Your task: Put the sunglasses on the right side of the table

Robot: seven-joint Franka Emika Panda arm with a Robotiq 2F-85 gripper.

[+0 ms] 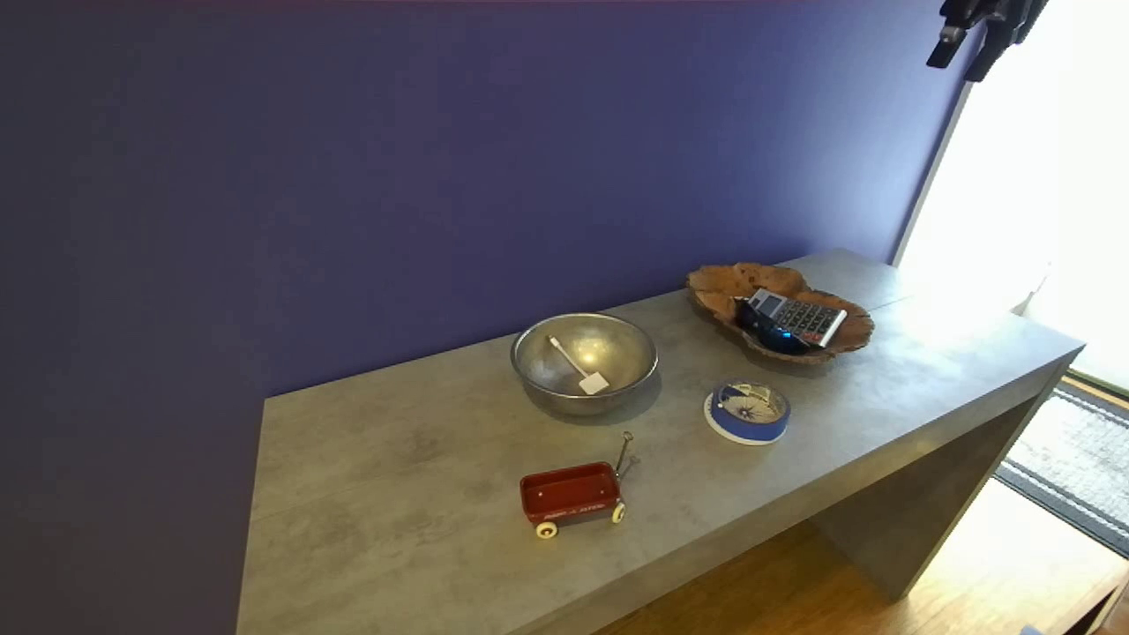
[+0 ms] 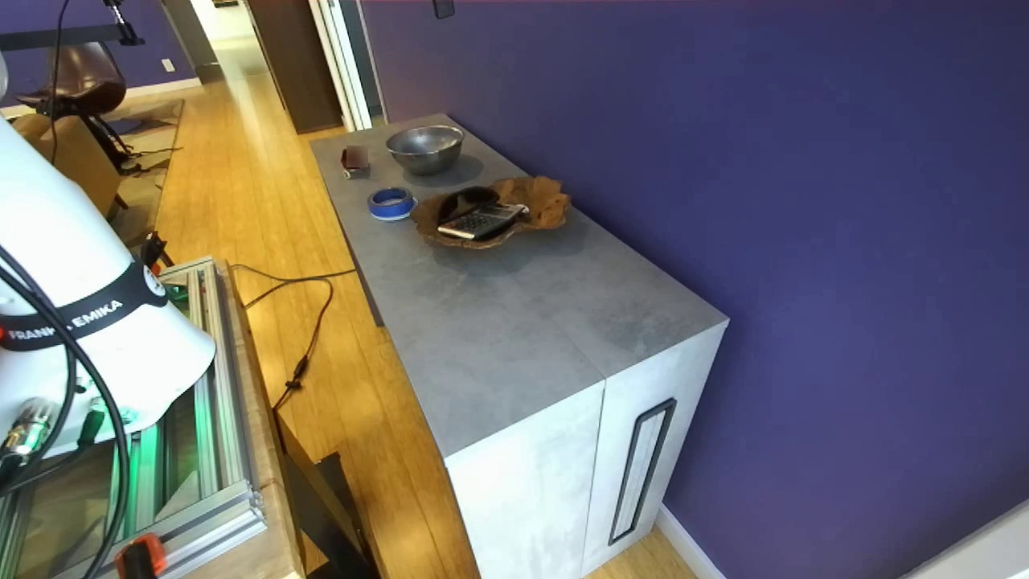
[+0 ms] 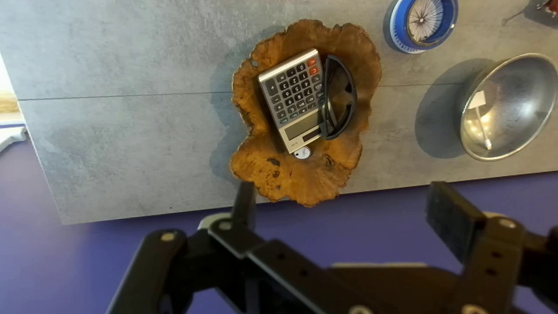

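Observation:
The black sunglasses lie in a brown wooden bowl, against a calculator. They also show in both exterior views. The bowl stands on the light-grey table, near the wall. The table also shows in both exterior views. My gripper is open, with nothing between its fingers. In an exterior view the gripper hangs high above the table, apart from the bowl. In an exterior view only a fingertip shows at the top edge.
A steel bowl with a white adapter inside stands beside the wooden bowl. A blue round item and a small red wagon stand nearer the table's front edge. A purple wall runs along the back.

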